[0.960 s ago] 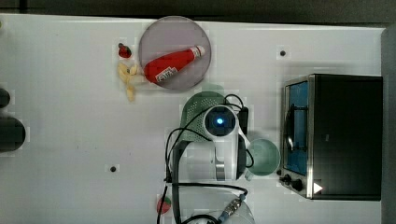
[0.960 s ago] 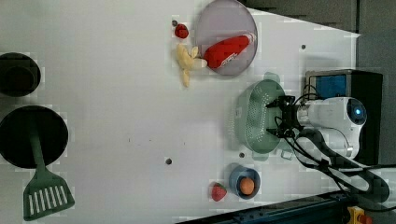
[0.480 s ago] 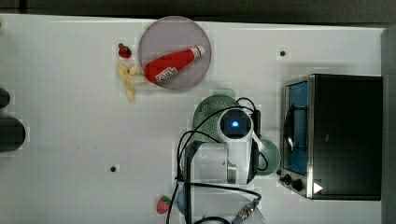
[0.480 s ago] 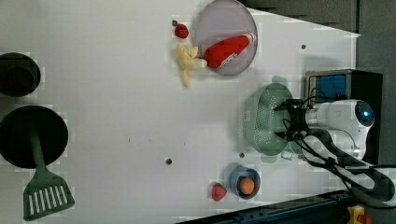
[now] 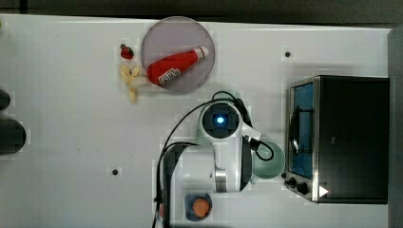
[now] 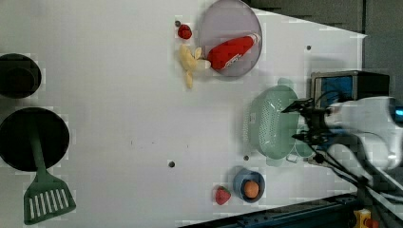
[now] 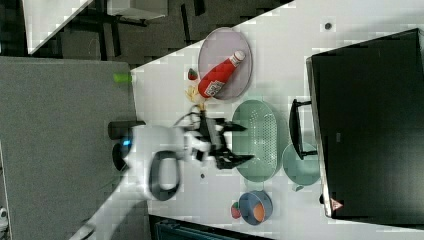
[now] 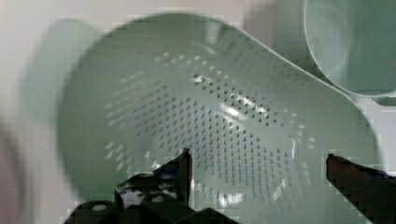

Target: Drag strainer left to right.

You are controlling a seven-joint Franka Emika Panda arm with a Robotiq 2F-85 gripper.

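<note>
The strainer [image 6: 273, 121], a pale green perforated bowl, sits on the white table just beside the toaster oven [image 6: 349, 85]. It also appears in the right view [image 7: 260, 140] and in the wrist view [image 8: 210, 121]. My gripper [image 6: 291, 123] hovers over the strainer's bowl, open, with nothing between its fingers. In the right view the gripper [image 7: 247, 142] stands over the strainer's rim on the right view's left. The wrist view has the gripper [image 8: 259, 163] spread wide above the holes. In the top view the arm [image 5: 221, 121] covers most of the strainer.
A mint-green mug [image 5: 268, 161] stands against the strainer, next to the oven [image 5: 347, 137]. A grey plate [image 5: 190, 35] holds a ketchup bottle [image 5: 173, 69]. A blue bowl [image 5: 197, 207] sits near the table edge. Black pans [image 6: 33, 137] and a green spatula [image 6: 45, 194] lie far off.
The strainer slid a little toward the oven with the gripper. The gripper has since lifted away from it and drawn slightly back, still open.
</note>
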